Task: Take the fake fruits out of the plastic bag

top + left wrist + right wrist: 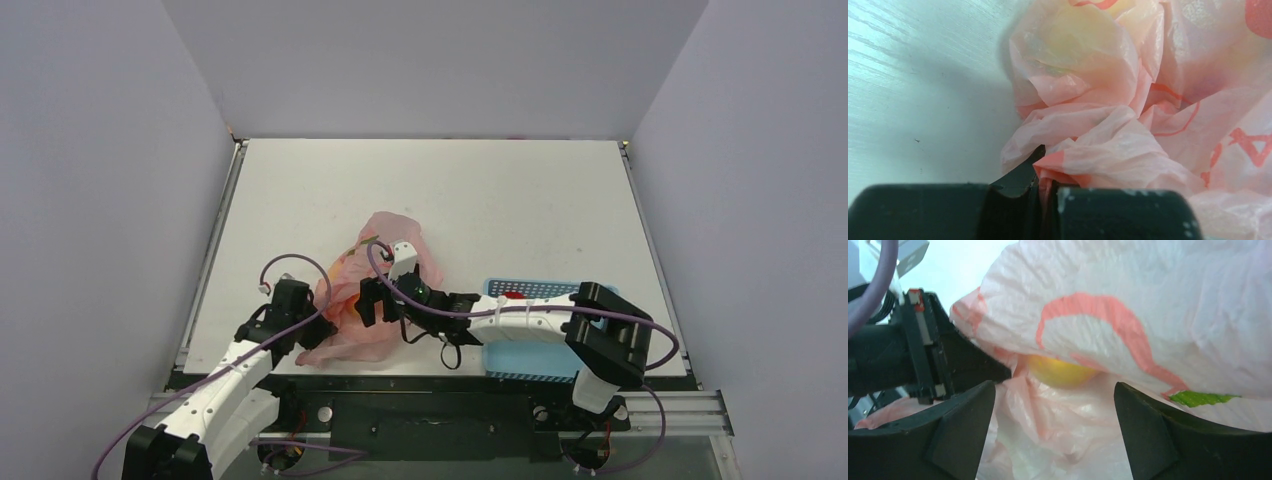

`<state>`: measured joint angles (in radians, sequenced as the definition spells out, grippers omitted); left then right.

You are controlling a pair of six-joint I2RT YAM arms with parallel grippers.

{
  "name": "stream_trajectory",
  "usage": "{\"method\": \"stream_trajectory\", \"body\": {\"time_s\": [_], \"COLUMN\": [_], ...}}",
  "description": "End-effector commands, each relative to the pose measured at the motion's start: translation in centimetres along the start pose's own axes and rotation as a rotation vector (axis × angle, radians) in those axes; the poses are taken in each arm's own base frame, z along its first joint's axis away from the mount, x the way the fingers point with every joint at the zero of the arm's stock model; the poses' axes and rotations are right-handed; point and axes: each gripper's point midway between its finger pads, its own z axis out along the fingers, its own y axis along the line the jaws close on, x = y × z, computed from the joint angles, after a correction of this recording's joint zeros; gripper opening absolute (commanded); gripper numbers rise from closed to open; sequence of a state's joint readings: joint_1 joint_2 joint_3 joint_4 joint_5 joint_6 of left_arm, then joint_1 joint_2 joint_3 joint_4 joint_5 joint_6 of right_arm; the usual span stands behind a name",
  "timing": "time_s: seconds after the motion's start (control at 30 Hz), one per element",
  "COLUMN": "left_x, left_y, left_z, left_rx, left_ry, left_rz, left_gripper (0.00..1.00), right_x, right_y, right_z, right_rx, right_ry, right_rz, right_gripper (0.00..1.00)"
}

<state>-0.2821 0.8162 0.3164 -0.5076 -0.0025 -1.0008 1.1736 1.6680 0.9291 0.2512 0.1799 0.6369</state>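
The pink plastic bag (pixel 375 290) lies crumpled on the table near the front, between both arms. My left gripper (pixel 297 318) is shut on a fold of the plastic bag (pixel 1108 150) at its left edge. My right gripper (pixel 372 300) is open at the bag's mouth, its jaws wide apart around loose bag film (pixel 1058 430). A yellow fake fruit (pixel 1060 372) shows inside the bag just beyond the right fingers. A red fruit (pixel 512 295) lies in the blue basket. A green item also shows at the bag's opening.
A blue perforated basket (pixel 530 330) stands at the front right, partly under my right arm. The left gripper's black body (pixel 923 360) shows at the left of the right wrist view. Grey walls enclose the white table (pixel 500 200).
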Motion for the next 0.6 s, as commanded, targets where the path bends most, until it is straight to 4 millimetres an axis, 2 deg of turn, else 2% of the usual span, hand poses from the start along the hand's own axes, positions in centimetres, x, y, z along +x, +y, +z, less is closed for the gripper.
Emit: {"method": "stream_trajectory", "body": {"time_s": [0.0,0.03,0.17,0.43,0.57], "left_x": [0.8,0.9,1.1,1.8,2.0], "left_y": [-0.7,-0.8,-1.1,-1.8,-1.6], "left_z": [-0.2,-0.2,-0.3,-0.5,-0.6], "left_rx": [0.041,0.049,0.053,0.087,0.086], "left_ry": [0.043,0.05,0.065,0.108,0.114], "left_rz": [0.009,0.007,-0.005,-0.019,-0.024], "left_gripper": [0.0,0.0,0.0,0.0,0.0], "right_x": [-2.1,-2.7,-3.1,-0.9,0.2], "right_y": [-0.8,-0.5,-1.0,-2.0,-2.0], "right_z": [0.6,0.8,1.8,4.9,6.2], "right_rx": [0.08,0.082,0.137,0.185,0.178], "right_ry": [-0.026,-0.037,-0.05,-0.003,0.033], "right_rz": [-0.043,-0.028,0.005,0.014,0.019], "right_gripper": [0.87,0.88,0.94,0.96,0.92]}}
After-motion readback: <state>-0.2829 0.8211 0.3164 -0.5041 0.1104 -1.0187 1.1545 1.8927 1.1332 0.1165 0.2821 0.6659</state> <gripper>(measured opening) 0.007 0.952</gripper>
